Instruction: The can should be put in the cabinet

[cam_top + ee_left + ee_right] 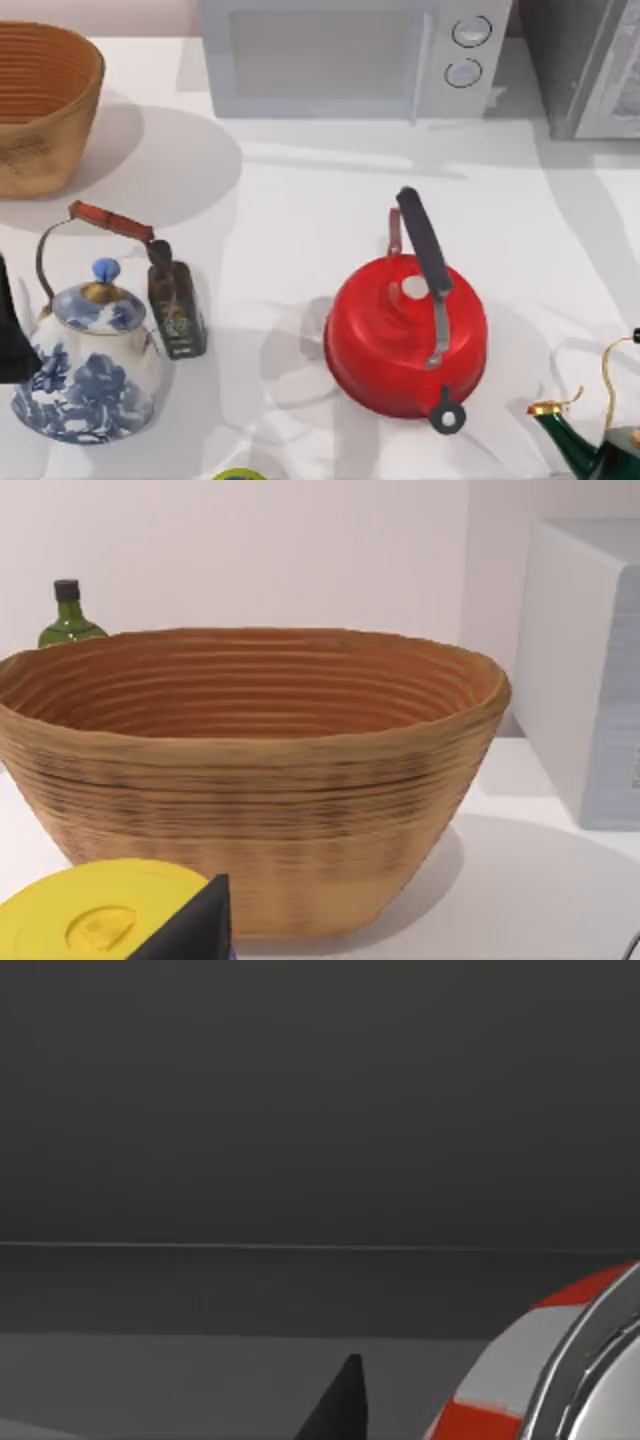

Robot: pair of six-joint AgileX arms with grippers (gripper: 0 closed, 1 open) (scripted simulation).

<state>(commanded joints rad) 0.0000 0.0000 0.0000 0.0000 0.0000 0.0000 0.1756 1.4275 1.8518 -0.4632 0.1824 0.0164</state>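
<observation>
Right claw finger tip (pixel 340 1405) dark beside the can (pixel 520 1370), grip cannot be told, gray cabinet wall (pixel 300 1110) behind, white table (pixel 300 220), left arm (pixel 12 330) at table's left edge.

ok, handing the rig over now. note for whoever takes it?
Left arm: parked at the table's left edge, by the blue kettle.
Right pincer: facing a dark grey space, probably inside the cabinet at back right.
Can: right beside that pincer; grip unconfirmed.
Done: can likely brought to the cabinet.
Left: confirm it stands inside, release, back out.
</observation>
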